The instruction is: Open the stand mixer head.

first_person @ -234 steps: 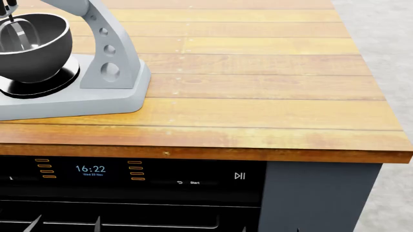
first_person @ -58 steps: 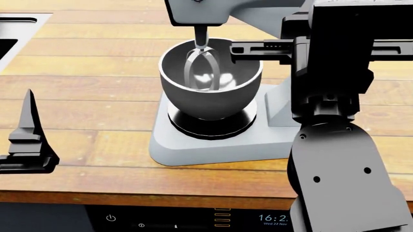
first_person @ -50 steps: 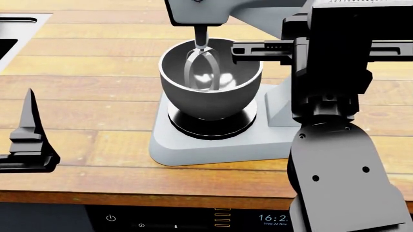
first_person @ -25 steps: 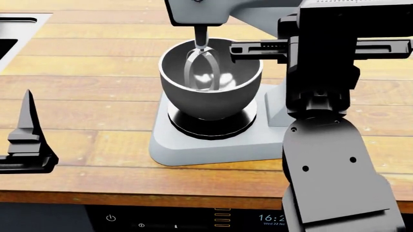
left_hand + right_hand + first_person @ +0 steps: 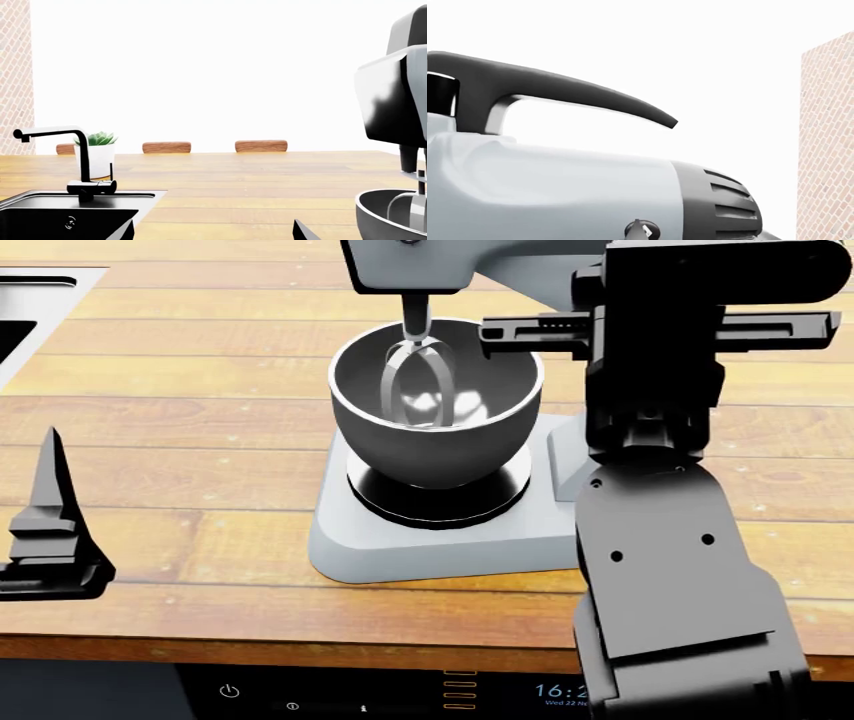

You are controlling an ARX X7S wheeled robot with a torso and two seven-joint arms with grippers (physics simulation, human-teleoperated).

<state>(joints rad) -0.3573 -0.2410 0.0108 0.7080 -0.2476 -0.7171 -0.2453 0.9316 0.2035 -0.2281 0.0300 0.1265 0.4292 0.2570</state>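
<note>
The stand mixer head is light grey and lies level over the dark bowl, with its beater down inside. In the right wrist view the head fills the lower frame, with a dark curved handle on top and a black knob on its side. My right gripper shows a single closed tip right at that knob, holding nothing. My right arm covers the mixer's upright. My left gripper is open and empty, left of the mixer and apart from it.
The mixer's flat grey base stands on a wooden counter. A black sink with a black tap and a potted plant lie to the far left. An oven panel runs below the counter's front edge.
The head view has swung left, so the mixer now sits centred. Over the last second my right arm has shifted left and a little further in. The mixer head and left gripper stay put.
</note>
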